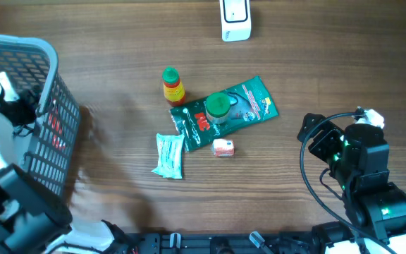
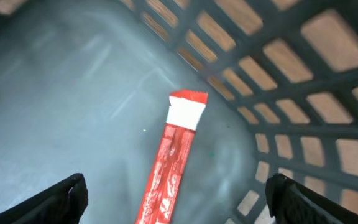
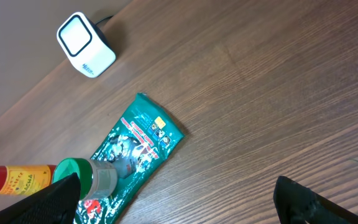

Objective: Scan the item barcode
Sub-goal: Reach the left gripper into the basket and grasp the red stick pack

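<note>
Overhead: a grey mesh basket [image 1: 44, 92] sits at the left edge of the wooden table [image 1: 316, 56], and the left arm reaches into it. A white barcode scanner [image 1: 236, 21] stands at the far edge, near centre, well apart from everything else. Mid-table there is a cluster of goods. A sauce bottle [image 1: 173, 86] with a green cap and a red-and-yellow label is just beside the upper left corner of a green foil packet [image 1: 249, 106]. A green-lidded jar [image 1: 218, 107] rests on that packet. A small white-and-orange box [image 1: 223, 147] lies just below the packet's lower edge. A white-and-green sachet [image 1: 168, 155] lies to the left of the box. The right arm [image 1: 358, 169] is at the right side, apart from the cluster. Left wrist view: the camera looks down into the basket, where a red stick sachet [image 2: 173, 162] with a white end lies flat on the grey floor, close to the mesh wall. The left gripper [image 2: 176, 193] hangs above it with its fingers [image 2: 55, 202] spread wide to either side, not touching the sachet and grasping nothing. Right wrist view: the right gripper [image 3: 179, 199] is also released, its dark fingers [image 3: 306, 199] wide apart over bare wood with nothing between them. The packet, jar and bottle show at lower left, the scanner at upper left. No barcode can be read on any item at this resolution.
</note>
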